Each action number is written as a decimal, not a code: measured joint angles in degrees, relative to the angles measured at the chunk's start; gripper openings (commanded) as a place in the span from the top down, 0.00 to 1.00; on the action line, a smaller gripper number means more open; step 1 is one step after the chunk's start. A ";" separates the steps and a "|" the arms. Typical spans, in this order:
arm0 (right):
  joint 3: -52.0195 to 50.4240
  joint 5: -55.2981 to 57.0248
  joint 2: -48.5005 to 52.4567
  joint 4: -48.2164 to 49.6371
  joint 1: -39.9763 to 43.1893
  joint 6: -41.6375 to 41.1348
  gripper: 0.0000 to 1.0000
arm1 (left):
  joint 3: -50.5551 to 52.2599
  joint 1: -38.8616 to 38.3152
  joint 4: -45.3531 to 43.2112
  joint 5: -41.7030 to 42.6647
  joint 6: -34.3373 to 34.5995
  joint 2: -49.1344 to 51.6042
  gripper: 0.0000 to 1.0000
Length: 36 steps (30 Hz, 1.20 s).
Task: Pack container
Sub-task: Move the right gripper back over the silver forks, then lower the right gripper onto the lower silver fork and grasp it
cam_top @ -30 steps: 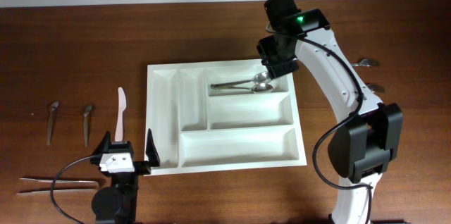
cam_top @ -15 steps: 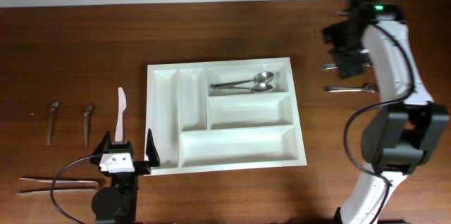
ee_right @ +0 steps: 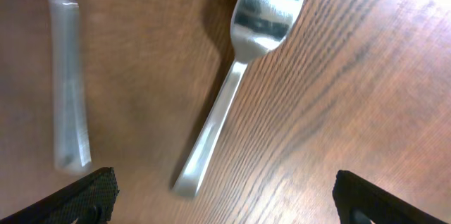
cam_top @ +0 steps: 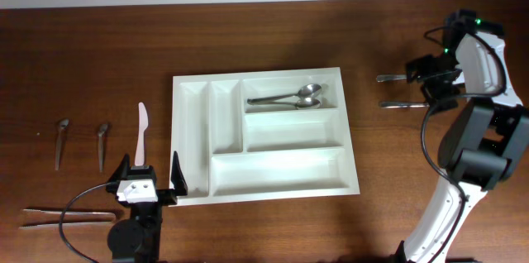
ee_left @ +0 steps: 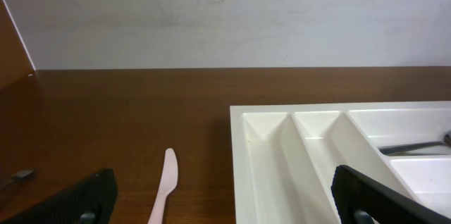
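The container (cam_top: 281, 172) is a white tray with several compartments in the middle of the table. Two metal spoons (cam_top: 291, 98) lie in its top right compartment. My right gripper (cam_top: 428, 86) hovers open over two forks at the table's right, one (cam_top: 395, 78) behind the other (cam_top: 403, 104). In the right wrist view a fork (ee_right: 236, 69) lies between my spread fingers, its handle end near the gripper (ee_right: 225, 203), untouched. My left gripper (cam_top: 150, 177) stands open at the tray's lower left corner, on the near side of a pale plastic knife (cam_top: 142, 133). The left wrist view shows the knife (ee_left: 164, 190) and tray (ee_left: 268, 153).
A second fork's handle (ee_right: 68, 90) lies left of the first in the right wrist view. Two small dark-handled utensils (cam_top: 62, 141) (cam_top: 102, 143) and a pair of thin metal tongs (cam_top: 58, 216) lie at the far left. A pale wall borders the table's far edge.
My right arm has swung from over the tray's spoon compartment to the forks at the right, with its jaws now wide open. Both spoons stay in the tray. The left arm has not moved.
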State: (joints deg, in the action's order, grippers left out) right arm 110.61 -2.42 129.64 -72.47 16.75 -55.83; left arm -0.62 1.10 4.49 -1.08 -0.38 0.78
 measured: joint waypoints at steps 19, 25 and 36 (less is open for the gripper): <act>-0.15 -0.02 1.95 4.57 0.15 3.19 0.01 | 0.00 0.00 0.00 0.00 0.00 0.00 0.01; -0.15 -0.20 3.19 4.61 1.42 3.96 0.01 | 0.00 0.00 0.00 0.00 0.00 0.02 0.01; -0.15 -0.20 3.34 5.33 4.52 5.38 0.01 | 0.00 0.00 0.00 0.00 0.00 0.00 0.01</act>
State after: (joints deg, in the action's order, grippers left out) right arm 110.45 -2.61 132.99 -67.13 21.28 -50.46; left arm -0.62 1.10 4.49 -1.08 -0.38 0.78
